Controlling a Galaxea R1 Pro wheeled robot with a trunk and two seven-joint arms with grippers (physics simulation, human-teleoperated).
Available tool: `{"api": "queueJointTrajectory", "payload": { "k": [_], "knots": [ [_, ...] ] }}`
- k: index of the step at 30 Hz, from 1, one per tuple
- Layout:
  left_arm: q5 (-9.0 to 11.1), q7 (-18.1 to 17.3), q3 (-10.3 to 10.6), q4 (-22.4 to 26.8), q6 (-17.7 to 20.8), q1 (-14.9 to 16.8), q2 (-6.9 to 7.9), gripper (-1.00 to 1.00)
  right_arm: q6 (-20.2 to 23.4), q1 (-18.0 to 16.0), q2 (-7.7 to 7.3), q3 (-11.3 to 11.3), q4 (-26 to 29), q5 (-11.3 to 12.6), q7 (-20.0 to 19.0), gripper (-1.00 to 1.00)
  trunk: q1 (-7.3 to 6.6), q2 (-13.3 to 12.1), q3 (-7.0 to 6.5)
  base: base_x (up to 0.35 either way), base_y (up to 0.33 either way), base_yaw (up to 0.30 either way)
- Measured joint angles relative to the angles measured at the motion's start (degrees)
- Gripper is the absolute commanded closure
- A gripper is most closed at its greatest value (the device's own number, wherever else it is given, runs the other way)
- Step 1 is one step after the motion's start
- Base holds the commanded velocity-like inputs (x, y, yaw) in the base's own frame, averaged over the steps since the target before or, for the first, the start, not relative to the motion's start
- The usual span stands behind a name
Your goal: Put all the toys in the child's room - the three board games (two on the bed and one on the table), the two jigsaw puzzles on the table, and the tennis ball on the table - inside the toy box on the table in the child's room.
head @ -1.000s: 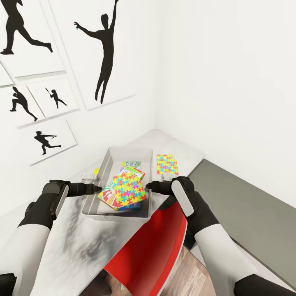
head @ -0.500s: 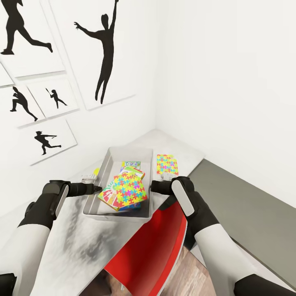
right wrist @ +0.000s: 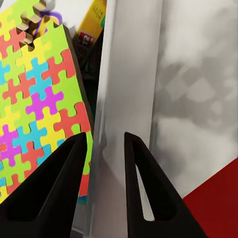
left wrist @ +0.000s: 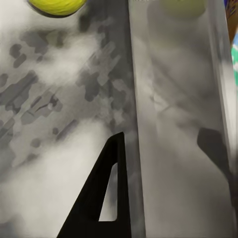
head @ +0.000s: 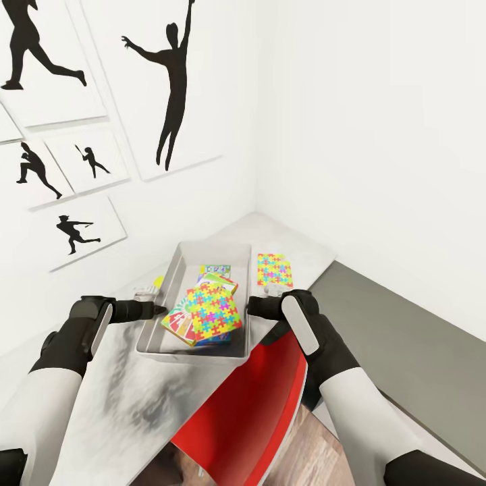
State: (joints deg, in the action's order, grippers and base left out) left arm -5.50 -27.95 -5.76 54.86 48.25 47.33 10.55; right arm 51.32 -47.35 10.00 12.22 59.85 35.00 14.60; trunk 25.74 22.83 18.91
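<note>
The toy box [head: 170, 277] sits on the table [head: 128, 398]. Inside it, a jigsaw puzzle [head: 211, 310] lies on top of the SKIP-BO board game [head: 175, 324], with the pastel board game [head: 217, 270] behind. The second jigsaw puzzle [head: 274, 269] lies on the table right of the box. The tennis ball [head: 157, 281] rests on the table by the box's left wall. My left gripper [head: 162, 309] stands open astride that wall [left wrist: 168, 99], the ball [left wrist: 57, 5] ahead of it. My right gripper [right wrist: 105, 136] is shut on the box's right rim [right wrist: 126, 74], beside the puzzle [right wrist: 34, 114].
A red chair [head: 250, 412] stands against the table's near edge under my right arm. A lower dark-grey cabinet top [head: 398, 331] runs along the right wall. White walls with silhouette pictures [head: 172, 88] close in behind and left.
The toy box has shifted slightly to the right, and my right gripper has closed on its rim. The left gripper has stayed in place.
</note>
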Motion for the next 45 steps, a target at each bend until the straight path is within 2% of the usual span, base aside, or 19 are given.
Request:
{"api": "queueJointTrajectory", "payload": {
  "k": [7,8,13,16,18,28,33,36,37,41,42,43,44,45],
  "knots": [
    [-0.3,0.04,0.01,0.0,-0.09,0.0,0.01,1.0,0.03,0.01,0.0,0.0,-0.01,-0.06,0.02,1.0,0.0,-0.01,-0.04,0.0,0.0,0.0],
    [0.54,-0.07,0.02,0.01,0.18,-0.01,-0.02,1.0,0.04,0.02,0.0,-0.01,-0.02,-0.05,0.02,1.0,0.0,-0.02,-0.07,0.0,0.0,0.0],
    [0.77,-0.11,0.01,0.01,0.31,-0.01,-0.02,1.0,0.14,0.03,0.0,-0.02,-0.01,-0.49,0.02,1.0,0.01,-0.02,-0.42,0.0,0.0,0.0],
    [-0.03,0.01,0.03,0.01,0.08,0.0,0.0,1.0,0.22,0.03,0.0,-0.03,-0.02,-0.82,0.04,1.0,0.01,-0.02,-0.63,0.0,0.0,0.0],
    [0.78,-0.1,0.02,0.01,0.38,-0.01,-0.02,1.0,0.23,0.04,0.0,-0.03,0.02,-0.88,0.03,1.0,0.01,-0.03,-0.69,0.0,0.0,0.0],
    [0.44,-0.03,-0.01,0.01,0.33,0.0,-0.02,1.0,0.23,0.04,-0.01,-0.02,0.04,-0.98,0.04,1.0,0.01,-0.03,-0.83,-0.015,0.0,0.0],
    [0.74,-0.1,0.01,0.01,0.39,0.0,-0.02,1.0,0.3,0.04,0.0,-0.03,0.04,-1.31,0.05,1.0,0.03,-0.03,-1.15,-0.181,0.0,0.0],
    [0.19,0.0,0.0,0.01,0.23,0.0,0.0,1.0,0.34,0.03,0.0,-0.04,0.04,-1.57,0.08,1.0,0.04,-0.03,-1.34,-0.268,0.0,0.0],
    [0.85,-0.11,0.01,0.01,0.45,0.0,-0.02,1.0,0.35,0.04,0.0,-0.03,0.04,-1.53,0.05,1.0,0.04,-0.03,-1.37,-0.283,0.0,0.0],
    [0.72,-0.09,0.01,0.01,0.42,0.0,-0.02,1.0,0.39,0.04,0.0,-0.03,0.03,-1.7,0.06,1.0,0.04,-0.03,-1.42,-0.291,0.0,0.0],
    [0.02,0.01,0.0,0.01,0.2,0.0,0.01,1.0,0.42,0.04,0.0,-0.03,0.03,-1.82,0.08,1.0,0.04,-0.03,-1.43,-0.296,0.017,0.0],
    [0.53,-0.07,0.01,0.01,0.37,0.0,-0.01,1.0,0.43,0.04,0.0,-0.04,0.02,-1.8,0.07,1.0,0.04,-0.04,-1.42,-0.297,0.049,0.0],
    [-0.03,0.01,0.0,0.01,0.19,0.0,0.01,1.0,0.44,0.04,0.0,-0.05,0.02,-1.86,0.07,1.0,0.05,-0.03,-1.43,-0.297,0.08,0.0],
    [1.03,-0.13,0.01,0.02,0.53,0.0,-0.03,1.0,0.4,0.05,0.0,-0.05,0.03,-1.83,0.05,1.0,0.04,-0.04,-1.43,-0.29,0.113,0.0]
  ]
}}
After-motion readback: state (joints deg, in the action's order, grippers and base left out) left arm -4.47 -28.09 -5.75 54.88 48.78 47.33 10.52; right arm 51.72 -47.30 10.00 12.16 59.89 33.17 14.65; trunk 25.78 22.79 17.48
